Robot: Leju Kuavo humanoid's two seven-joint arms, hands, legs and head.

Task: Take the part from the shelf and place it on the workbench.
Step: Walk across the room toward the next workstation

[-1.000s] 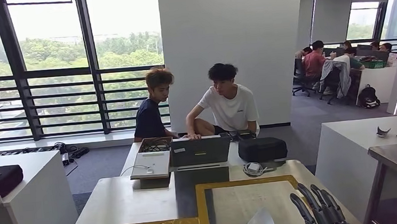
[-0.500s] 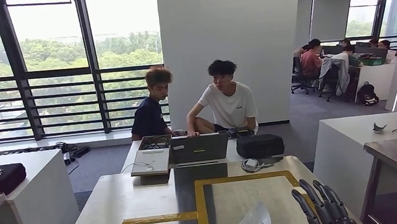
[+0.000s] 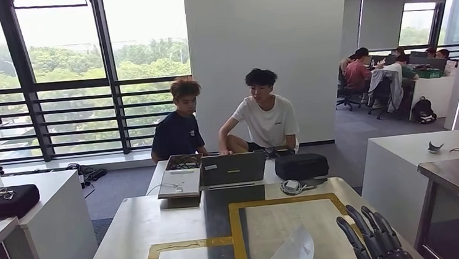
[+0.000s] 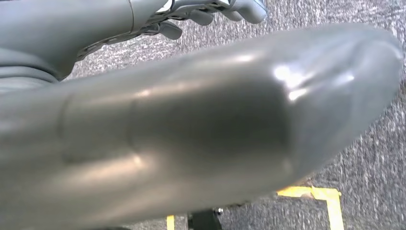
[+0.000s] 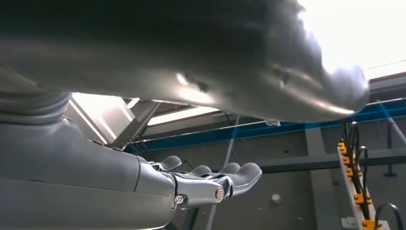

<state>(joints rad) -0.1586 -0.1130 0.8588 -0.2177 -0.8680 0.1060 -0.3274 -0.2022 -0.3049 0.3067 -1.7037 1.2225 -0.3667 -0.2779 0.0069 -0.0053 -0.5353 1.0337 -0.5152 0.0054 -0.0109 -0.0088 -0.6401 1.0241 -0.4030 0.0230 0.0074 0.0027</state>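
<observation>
A white, sheet-like part [image 3: 291, 256] stands tilted at the bottom edge of the head view, over the workbench [image 3: 160, 224] with its yellow tape frames. My right hand [image 3: 372, 241] is raised just to the right of it, fingers straight and pointing up. In the right wrist view the right hand's fingers [image 5: 225, 178] are stretched out under the thick thumb, with nothing between them. This hand does not grip the part. My left hand [image 4: 210, 12] hangs over grey carpet, fingers loosely bent and holding nothing.
A laptop [image 3: 233, 169], a black case [image 3: 301, 166], a grey box [image 3: 180, 183] and a small white charger [image 3: 291, 186] lie at the workbench's far end. Two people [image 3: 226, 120] sit behind it. White tables stand left [image 3: 47, 199] and right [image 3: 402, 153].
The whole picture has shifted a little, so the camera has moved. The part's tip shows higher beside my right hand, which keeps the same pose.
</observation>
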